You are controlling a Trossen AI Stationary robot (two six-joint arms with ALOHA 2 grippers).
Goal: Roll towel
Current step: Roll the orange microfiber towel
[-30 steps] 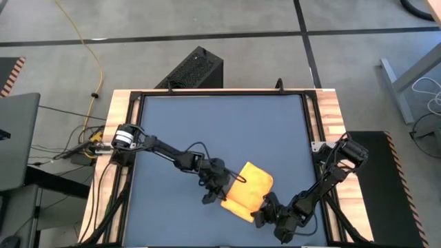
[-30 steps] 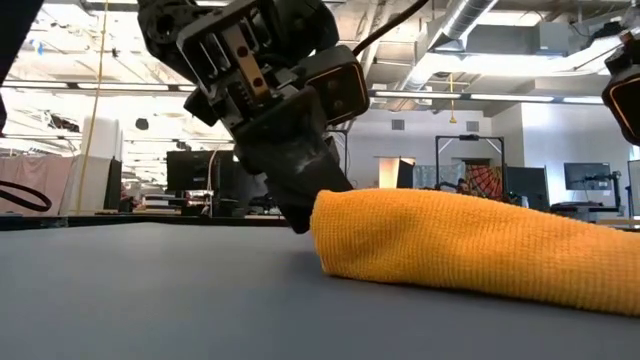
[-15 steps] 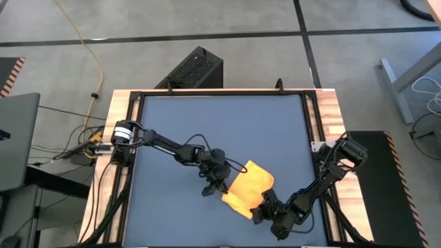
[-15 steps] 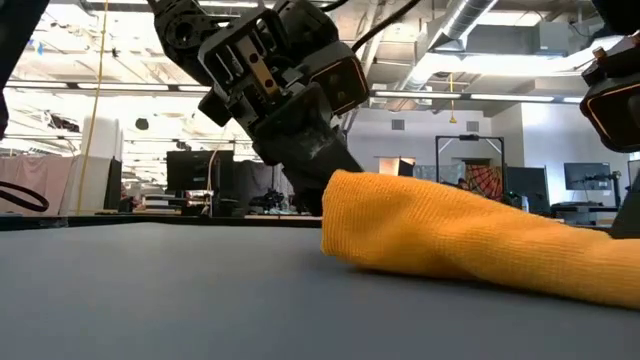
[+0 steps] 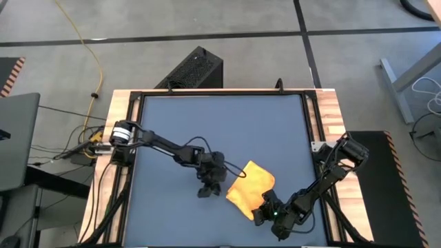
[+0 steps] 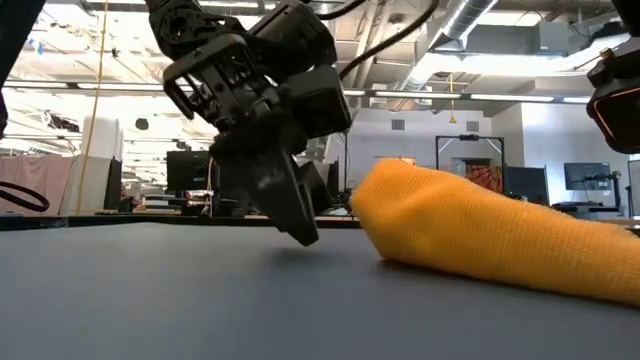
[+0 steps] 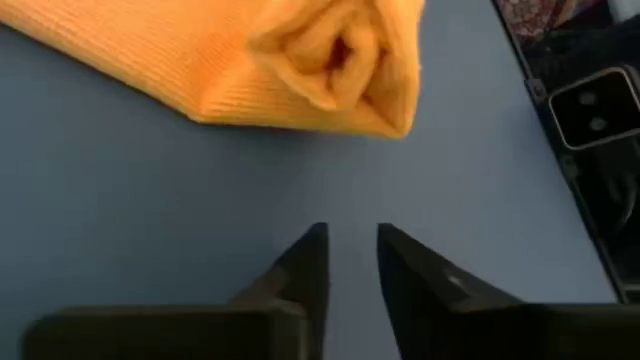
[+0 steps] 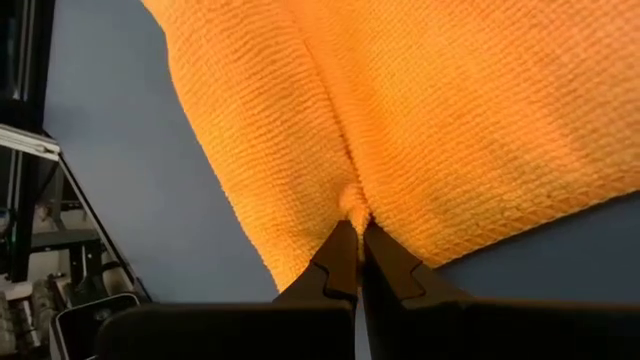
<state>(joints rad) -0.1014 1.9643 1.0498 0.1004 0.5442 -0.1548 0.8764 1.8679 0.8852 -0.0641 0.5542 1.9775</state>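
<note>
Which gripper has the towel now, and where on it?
The right gripper pinches a fold at the towel's edge; the left gripper is open, clear of it.

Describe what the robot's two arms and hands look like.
Both arms are dark, jointed links with thin black cables looped alongside. The left arm has a silver-and-black collar near its base. The left hand and right hand each end in two dark, tapered wedge fingers.
</note>
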